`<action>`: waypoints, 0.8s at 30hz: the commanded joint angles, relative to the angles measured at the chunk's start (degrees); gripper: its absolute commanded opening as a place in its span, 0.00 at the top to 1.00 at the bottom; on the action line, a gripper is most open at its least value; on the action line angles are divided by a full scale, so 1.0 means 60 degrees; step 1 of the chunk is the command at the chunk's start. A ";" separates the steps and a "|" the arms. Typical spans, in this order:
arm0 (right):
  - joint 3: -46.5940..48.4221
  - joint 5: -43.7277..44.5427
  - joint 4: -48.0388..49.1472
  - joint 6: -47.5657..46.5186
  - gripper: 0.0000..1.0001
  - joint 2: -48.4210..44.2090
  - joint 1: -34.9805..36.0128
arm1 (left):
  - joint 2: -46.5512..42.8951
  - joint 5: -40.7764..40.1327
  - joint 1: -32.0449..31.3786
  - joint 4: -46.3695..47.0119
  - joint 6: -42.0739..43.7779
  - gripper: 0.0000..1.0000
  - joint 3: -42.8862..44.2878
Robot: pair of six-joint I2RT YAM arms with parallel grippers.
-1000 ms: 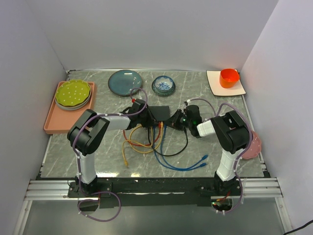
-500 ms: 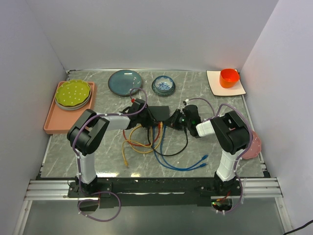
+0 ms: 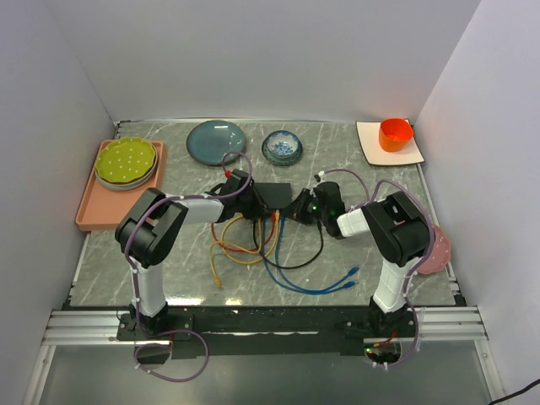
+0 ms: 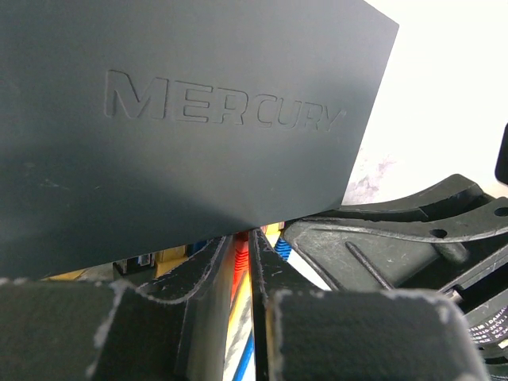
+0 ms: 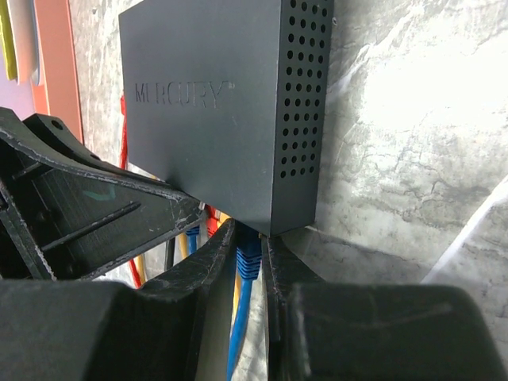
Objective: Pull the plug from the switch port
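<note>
The left gripper (image 4: 242, 252) is closing its two padded fingers on a red plug (image 4: 236, 260), with only a narrow slot showing between them. The right gripper (image 5: 248, 240) is clamping a blue plug (image 5: 248, 260) in the same way, its fingers pressing in from either side. Both plugs are sitting at the near long edge of the switch (image 4: 175, 159), just under its flat black top, and the two grippers are meeting there from opposite sides, close beside each other. Whether either plug is seated in its socket cannot be told.

A tangle of cables (image 3: 253, 249), yellow, red, black and blue, is trailing from that edge across the desk (image 3: 110, 270) toward the arm bases.

The switch is lying flat near the middle of the desk, between the two wrists. Raised lettering is showing on its top, and rows of small vent holes are running along its short right side.

Beyond it, by the back wall, a dark teal plate (image 3: 217, 141) and a small blue patterned bowl (image 3: 282, 147) are resting side by side. In the far right corner an orange cup (image 3: 396, 133) is standing on a white square plate (image 3: 371, 145). On the far left a green plate (image 3: 126, 161) is sitting on a pink tray (image 3: 94, 211).
</note>
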 commanded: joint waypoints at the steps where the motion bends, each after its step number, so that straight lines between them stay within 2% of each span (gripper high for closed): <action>1: -0.0653 -0.2339 -0.0381 0.0229 1.00 0.0044 0.1008 | 0.0058 -0.0539 0.0126 0.0880 -0.0301 0.81 0.0264; 3: -0.0947 -0.2617 0.0351 0.0639 1.00 0.0146 0.1037 | 0.0029 -0.0524 0.0155 0.0997 -0.0374 0.81 0.0176; 8: -0.1929 -0.3087 0.3526 0.2441 1.00 0.0922 0.1081 | -0.0015 -0.0451 0.0185 0.1305 -0.0535 0.81 -0.0059; 10: -0.2075 -0.3160 0.3957 0.2778 1.00 0.1185 0.1081 | 0.0000 -0.0436 0.0214 0.1319 -0.0565 0.81 -0.0074; 21: -0.2237 -0.3015 0.3725 0.2356 1.00 0.0792 0.1228 | -0.0058 -0.0422 0.0273 0.1422 -0.0580 0.81 -0.0132; 24: -0.2194 -0.2459 0.2528 0.1496 1.00 -0.0187 0.1169 | -0.0379 -0.0524 0.0316 0.1466 -0.0536 0.81 -0.0293</action>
